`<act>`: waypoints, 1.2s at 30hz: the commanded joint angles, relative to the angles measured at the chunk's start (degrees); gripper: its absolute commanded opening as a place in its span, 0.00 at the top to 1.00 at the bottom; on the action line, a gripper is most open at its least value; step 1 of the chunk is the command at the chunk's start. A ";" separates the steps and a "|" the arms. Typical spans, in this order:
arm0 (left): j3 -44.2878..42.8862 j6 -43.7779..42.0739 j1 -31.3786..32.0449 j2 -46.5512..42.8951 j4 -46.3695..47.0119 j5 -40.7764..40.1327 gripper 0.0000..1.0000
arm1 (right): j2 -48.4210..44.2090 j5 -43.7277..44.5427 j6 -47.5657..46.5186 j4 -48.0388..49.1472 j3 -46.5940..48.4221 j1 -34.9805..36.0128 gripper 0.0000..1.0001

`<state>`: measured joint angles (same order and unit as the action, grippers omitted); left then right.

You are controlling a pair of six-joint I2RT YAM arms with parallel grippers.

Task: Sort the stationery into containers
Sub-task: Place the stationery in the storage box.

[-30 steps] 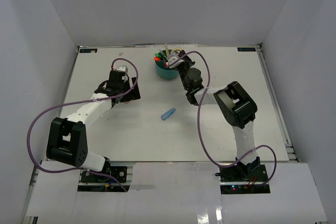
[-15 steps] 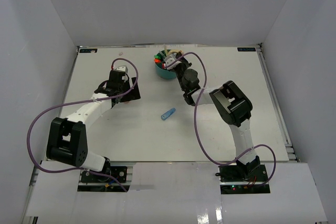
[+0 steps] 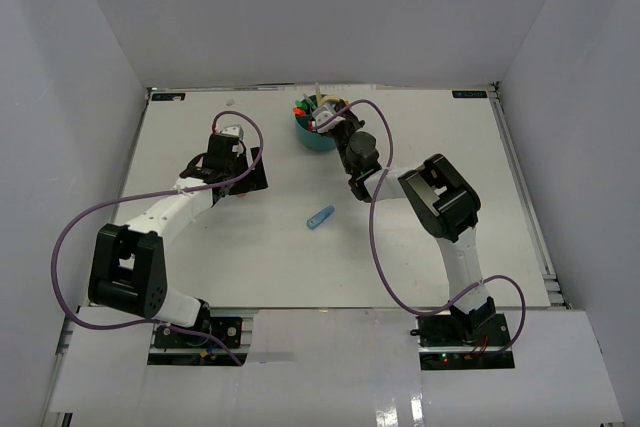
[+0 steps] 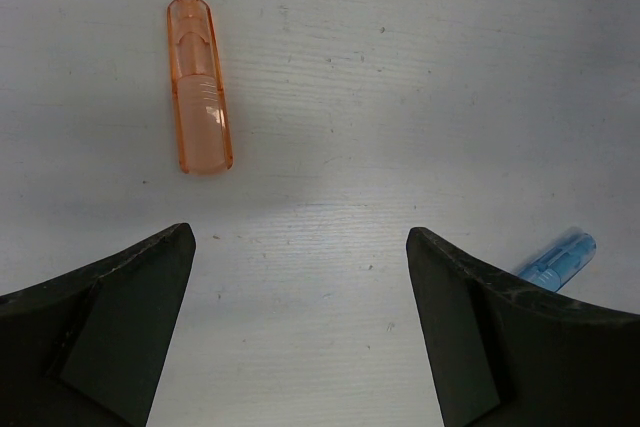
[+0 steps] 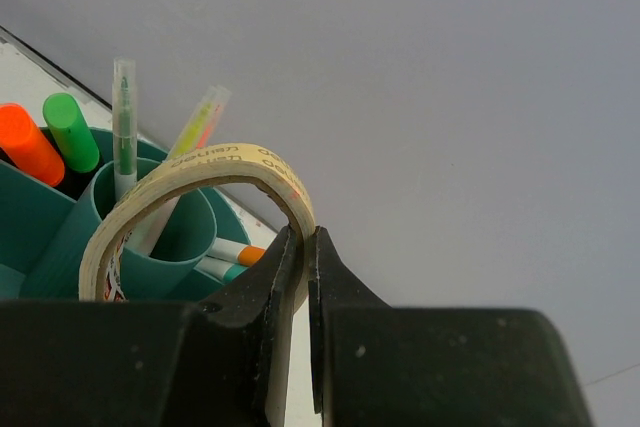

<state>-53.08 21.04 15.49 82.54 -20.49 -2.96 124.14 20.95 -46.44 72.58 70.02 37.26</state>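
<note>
My right gripper (image 5: 303, 247) is shut on the beige tape ring (image 5: 190, 179) and holds it just over the round teal organizer (image 3: 318, 131), which also shows in the right wrist view (image 5: 45, 222). The organizer holds highlighters with orange (image 5: 28, 144) and green (image 5: 70, 131) caps and several thin pens (image 5: 123, 117). My left gripper (image 4: 300, 247) is open and empty above the table, left of the organizer (image 3: 232, 162). A translucent orange plastic cap (image 4: 198, 85) lies ahead of it. A light-blue clip (image 3: 320, 217) lies mid-table and shows beside my left gripper's right finger (image 4: 555, 259).
White walls enclose the white table (image 3: 450, 147) on three sides. Purple cables loop from both arms. The right arm (image 3: 440, 197) stretches from its base toward the organizer at the table's far middle.
My right gripper with the tape ring has shifted slightly left, closer over the organizer. The left arm has not moved.
</note>
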 commanded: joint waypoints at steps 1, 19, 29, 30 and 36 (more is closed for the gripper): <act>-0.62 0.14 -0.28 -1.24 0.89 0.41 0.02 | -0.39 0.67 1.43 23.58 1.79 0.27 0.92; -0.71 0.06 -0.28 -1.07 0.89 0.50 0.02 | 1.90 1.02 3.11 23.66 2.40 -0.17 0.76; -0.62 0.06 -0.28 -1.16 0.89 0.41 0.02 | 0.14 1.64 3.28 24.28 1.44 -0.17 0.53; -0.71 -0.03 -0.28 -1.24 0.89 0.50 0.02 | -0.29 1.81 3.11 24.37 1.00 -0.17 0.52; -0.71 0.06 -0.28 -1.16 0.89 0.85 0.02 | -2.67 3.39 1.44 25.33 -1.90 -0.17 0.38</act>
<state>-53.08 21.04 15.49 82.54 -20.49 -2.92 125.40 22.35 -44.29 72.60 69.30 37.19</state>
